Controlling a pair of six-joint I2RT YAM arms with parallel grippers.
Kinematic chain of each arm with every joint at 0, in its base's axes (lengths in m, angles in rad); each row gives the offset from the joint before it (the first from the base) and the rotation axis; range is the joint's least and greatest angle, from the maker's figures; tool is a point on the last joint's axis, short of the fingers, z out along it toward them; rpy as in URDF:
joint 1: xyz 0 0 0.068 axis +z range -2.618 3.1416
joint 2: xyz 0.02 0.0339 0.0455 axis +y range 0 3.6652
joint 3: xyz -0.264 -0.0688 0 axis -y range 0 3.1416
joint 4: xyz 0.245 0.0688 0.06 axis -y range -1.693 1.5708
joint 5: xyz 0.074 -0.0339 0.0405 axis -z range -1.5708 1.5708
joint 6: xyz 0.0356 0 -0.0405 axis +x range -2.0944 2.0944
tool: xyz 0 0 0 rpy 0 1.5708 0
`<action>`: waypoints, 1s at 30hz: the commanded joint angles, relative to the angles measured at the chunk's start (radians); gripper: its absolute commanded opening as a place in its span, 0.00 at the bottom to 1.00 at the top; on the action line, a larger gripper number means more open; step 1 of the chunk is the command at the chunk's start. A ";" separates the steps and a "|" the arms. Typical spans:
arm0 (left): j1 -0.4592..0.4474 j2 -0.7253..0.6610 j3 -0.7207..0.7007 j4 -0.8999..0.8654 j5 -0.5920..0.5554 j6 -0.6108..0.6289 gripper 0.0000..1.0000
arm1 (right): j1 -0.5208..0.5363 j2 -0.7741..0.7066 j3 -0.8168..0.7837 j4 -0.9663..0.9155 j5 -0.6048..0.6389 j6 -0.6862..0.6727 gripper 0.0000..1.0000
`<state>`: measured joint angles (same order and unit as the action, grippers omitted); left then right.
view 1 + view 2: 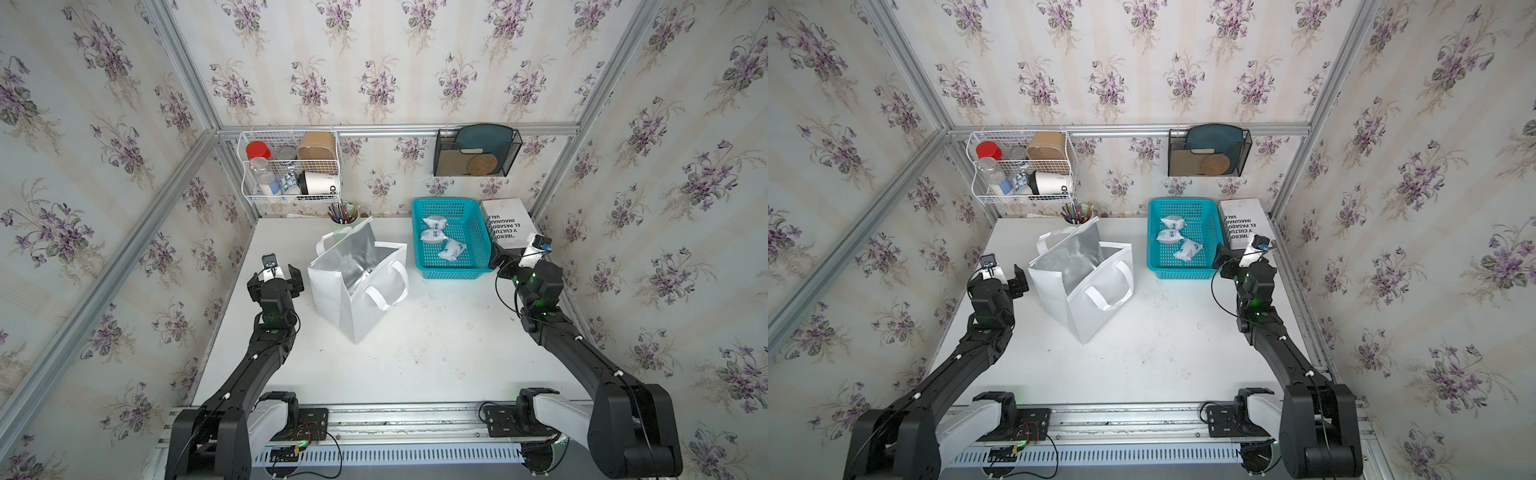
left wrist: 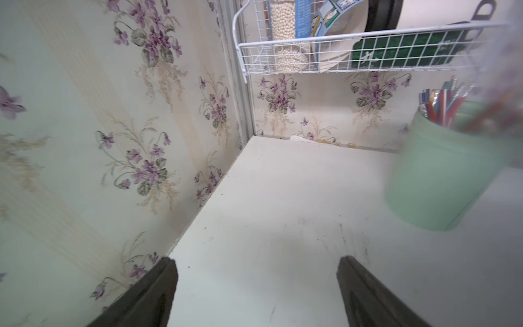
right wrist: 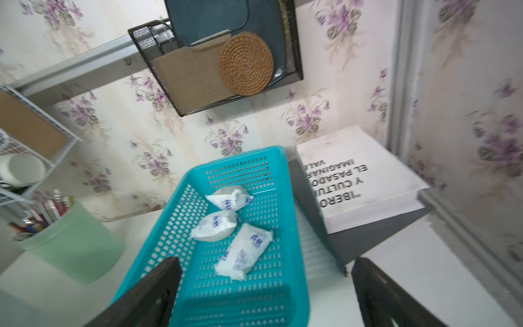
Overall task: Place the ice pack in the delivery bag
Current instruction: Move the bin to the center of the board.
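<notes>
Findings, nearest first.

1. Left gripper [image 1: 274,279]: positioned above the bare white table [image 1: 415,353], just to the left of the delivery bag and not in contact with it. The left wrist view shows both fingers spread wide with only tabletop between them. It holds nothing.

2. Delivery bag [image 1: 332,299]: stands upright left of the table's centre, one corner turned towards the arm bases. The mouth is open and the silver lining is exposed. The lid flap is raised on the far side, and a white loop handle [image 1: 388,289] droops over the wall on the basket side.

3. Right gripper [image 3: 265,262]: poised at the near right corner of the turquoise basket [image 1: 453,272], by the gap between the basket and the white book [image 1: 505,216]. The jaws are fully apart and grip nothing. In the right wrist view, one finger shows in front of the basket floor and the other outside the basket wall.

4. Ice packs: three white pouches with blue print, all lying on the basket floor. The nearest [image 1: 452,250] lies at a slant, the middle one [image 1: 432,237] is just beyond it, and the farthest [image 1: 435,222] is beyond that. Whether they touch cannot be told.

5. Rear edge: a mint-green cup [image 1: 345,220] of pencils stands directly behind the bag.

6. Back wall: a white wire rack [image 1: 291,195] with jars and containers hangs on the left. A black mesh holder [image 1: 511,153] with a round woven mat [image 1: 481,165] hangs on the right.
</notes>
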<state>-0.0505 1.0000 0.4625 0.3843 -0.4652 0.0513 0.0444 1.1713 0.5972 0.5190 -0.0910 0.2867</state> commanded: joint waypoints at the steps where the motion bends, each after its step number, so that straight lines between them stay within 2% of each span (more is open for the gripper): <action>1: 0.003 -0.077 0.055 -0.259 -0.147 -0.001 0.94 | 0.000 0.065 0.096 -0.129 -0.227 0.138 1.00; 3: 0.005 -0.133 0.118 -0.368 -0.124 -0.011 0.94 | 0.000 0.135 0.193 -0.218 -0.275 0.170 1.00; 5: 0.004 -0.180 0.198 -0.480 -0.049 -0.048 0.93 | 0.000 0.217 0.302 -0.322 -0.292 0.178 1.00; 8: 0.005 -0.206 0.353 -0.622 0.078 -0.159 0.92 | 0.002 0.352 0.498 -0.575 -0.162 0.153 1.00; 10: 0.005 -0.183 0.473 -0.699 0.206 -0.236 0.91 | 0.002 0.437 0.601 -0.718 -0.034 0.118 0.98; 13: 0.003 -0.093 0.649 -0.770 0.461 -0.313 0.91 | 0.002 0.537 0.705 -0.831 0.097 0.048 0.95; 16: -0.013 0.037 0.822 -0.805 0.710 -0.355 0.89 | 0.002 0.649 0.807 -0.882 0.156 -0.019 0.91; 17: -0.025 0.065 0.856 -0.804 0.748 -0.369 0.88 | 0.002 0.688 0.834 -0.888 0.165 -0.036 0.89; 20: -0.076 0.124 0.920 -0.787 0.778 -0.361 0.87 | 0.000 0.809 0.958 -0.930 0.189 -0.070 0.84; 22: -0.096 0.150 0.942 -0.777 0.784 -0.356 0.87 | 0.000 0.888 1.030 -0.937 0.160 -0.094 0.78; 26: -0.115 0.181 0.975 -0.772 0.801 -0.348 0.87 | 0.000 0.979 1.148 -0.966 0.098 -0.136 0.58; 30: -0.128 0.183 0.975 -0.765 0.807 -0.348 0.87 | 0.000 0.955 1.099 -0.934 0.039 -0.159 0.38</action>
<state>-0.1753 1.1847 1.4334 -0.3943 0.3122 -0.2928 0.0448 2.1437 1.7191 -0.4118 0.0036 0.1669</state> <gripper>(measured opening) 0.869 0.401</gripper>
